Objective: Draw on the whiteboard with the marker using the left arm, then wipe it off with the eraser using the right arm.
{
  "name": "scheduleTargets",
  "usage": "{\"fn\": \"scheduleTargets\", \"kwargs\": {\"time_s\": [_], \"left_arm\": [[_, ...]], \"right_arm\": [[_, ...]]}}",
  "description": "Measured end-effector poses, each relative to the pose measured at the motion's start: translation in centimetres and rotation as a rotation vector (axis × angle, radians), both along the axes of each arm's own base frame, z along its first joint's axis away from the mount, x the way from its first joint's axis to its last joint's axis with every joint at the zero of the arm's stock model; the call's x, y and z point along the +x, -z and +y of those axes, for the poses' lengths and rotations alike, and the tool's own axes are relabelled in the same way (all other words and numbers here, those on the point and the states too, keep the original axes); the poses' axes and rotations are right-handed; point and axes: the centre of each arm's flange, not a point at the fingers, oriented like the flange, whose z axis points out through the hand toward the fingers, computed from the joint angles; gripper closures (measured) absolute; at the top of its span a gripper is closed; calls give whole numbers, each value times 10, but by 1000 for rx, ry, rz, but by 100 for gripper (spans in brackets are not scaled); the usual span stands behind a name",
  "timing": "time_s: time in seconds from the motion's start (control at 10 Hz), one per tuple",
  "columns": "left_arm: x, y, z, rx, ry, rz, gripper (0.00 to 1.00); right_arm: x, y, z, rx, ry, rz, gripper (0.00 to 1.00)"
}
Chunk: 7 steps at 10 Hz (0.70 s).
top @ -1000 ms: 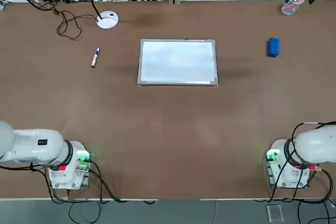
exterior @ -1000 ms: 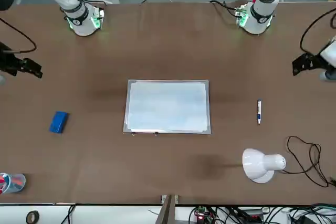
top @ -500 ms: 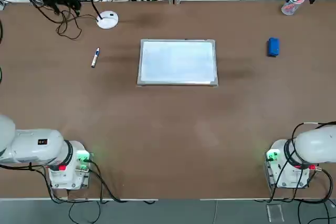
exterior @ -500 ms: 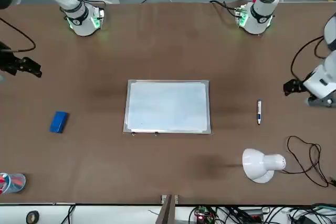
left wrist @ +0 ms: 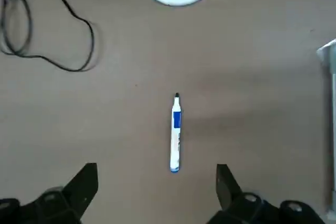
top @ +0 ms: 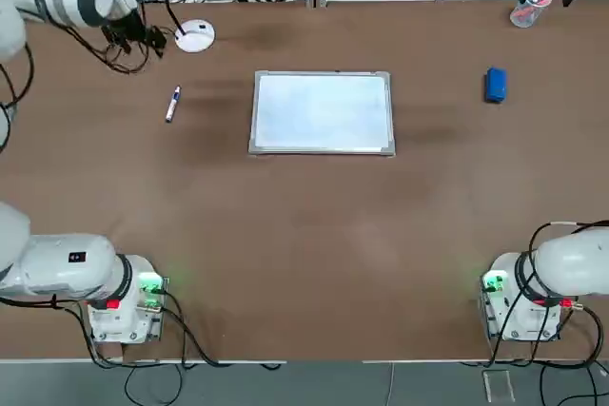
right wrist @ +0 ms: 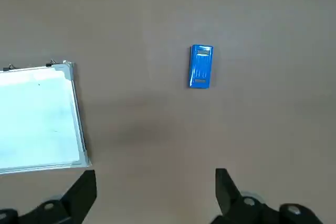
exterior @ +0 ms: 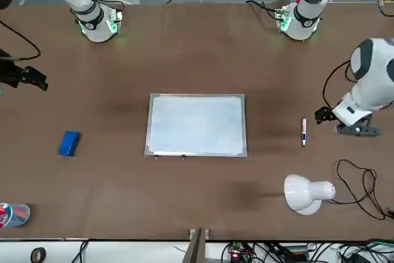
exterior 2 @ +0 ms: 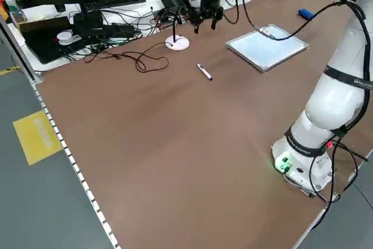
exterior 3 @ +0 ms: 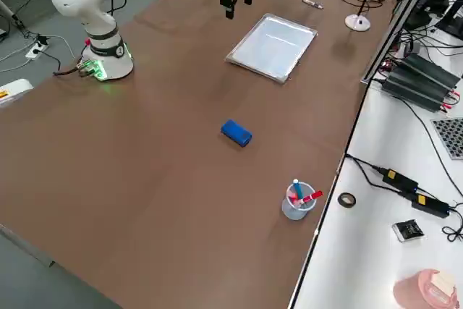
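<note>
Item: slim white marker with a dark blue band and cap end [left wrist: 175, 133], lying flat and loose on the brown table [top: 304, 235], to the left of the flat white whiteboard with its thin silver-grey frame [top: 322, 111] in the top view, and near the round white base of a desk lamp [top: 195, 37] and a loop of black cable [left wrist: 47, 30]. Board surface: blank, no marks visible. Left gripper [left wrist: 156, 182]: black, fingers spread wide, holding nothing, raised above the table with the marker between its fingers in the left wrist view. Right gripper [right wrist: 156, 184]: likewise wide and empty, high over the table, idle. Small bright blue rounded-rectangular eraser [top: 495, 85]: lies apart from the board on its right side, untouched. Step in hand, by judgement: approach for the marker pickup, the first of the task; drawing and wiping not yet begun. Next move calls for: descent straight over the marker, fingers straddling its barrel across the narrow width, then closure.
</note>
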Motion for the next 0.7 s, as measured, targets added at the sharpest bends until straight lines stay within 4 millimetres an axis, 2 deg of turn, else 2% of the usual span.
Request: {"fn": "scheduleTargets", "kwargs": {"time_s": [0.4, 0.7], "left_arm": [[-13, 79, 10, -19, -14, 27, 2], [-16, 124, 8, -36, -14, 40, 6]], "right_arm": [[0, 0, 0, 0, 0, 0, 0], [0, 0, 0, 0, 0, 0, 0]]}}
